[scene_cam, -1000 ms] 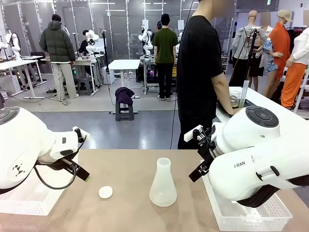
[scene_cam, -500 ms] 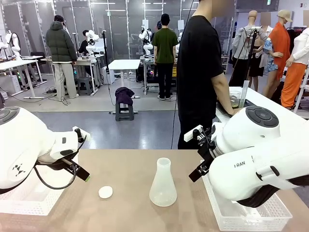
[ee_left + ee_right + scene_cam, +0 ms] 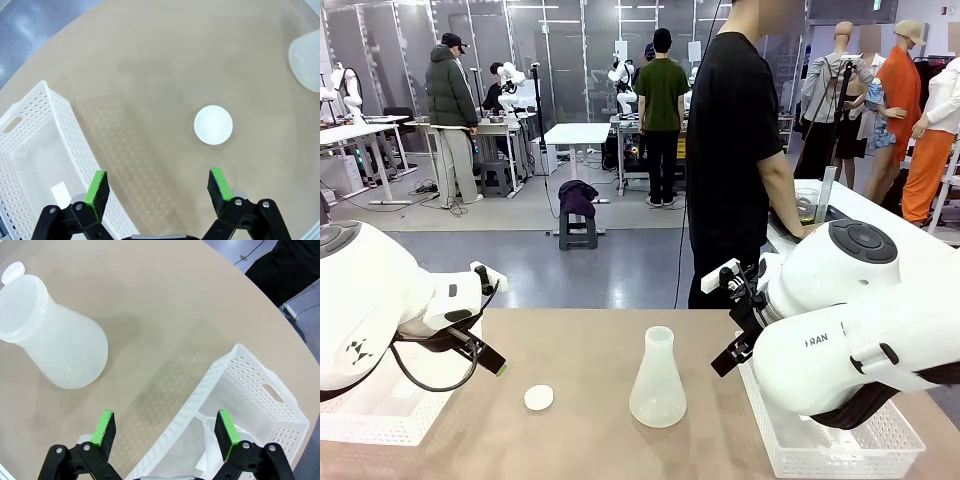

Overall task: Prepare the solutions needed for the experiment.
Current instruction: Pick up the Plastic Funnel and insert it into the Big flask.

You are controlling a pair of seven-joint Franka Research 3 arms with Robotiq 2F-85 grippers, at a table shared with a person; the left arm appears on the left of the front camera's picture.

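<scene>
**Bench stock: two arms idle over the table, jaws spread**

1. Left gripper (image 3: 157,182): you find it low over the tan table (image 3: 580,340), arm bent in from the left edge and the fingers slanting down toward the middle. The claw is spread wide, with nothing between the green pads (image 3: 97,187).
2. Right gripper (image 3: 167,432): its arm is folded over the right basket (image 3: 820,450), fingers angled down to the table. The claw is spread wide and holds nothing. Lettering on the arm shell reads "FRAN"; the rest is hidden.
3. Erlenmeyer flask (image 3: 657,385): translucent plastic, upright, at mid-table between the two grippers and touching neither. You cannot tell whether it holds liquid.
4. Round white cap (image 3: 538,397): flat on the table, left of the flask and just ahead of the left gripper's fingers.
5. Left basket (image 3: 30,130): white, perforated, at the table's left edge.
6. Solutions (image 3: 807,210): a shallow yellowish layer in a clear vessel on the side table at far right, beside the person's hand (image 3: 800,226).
</scene>
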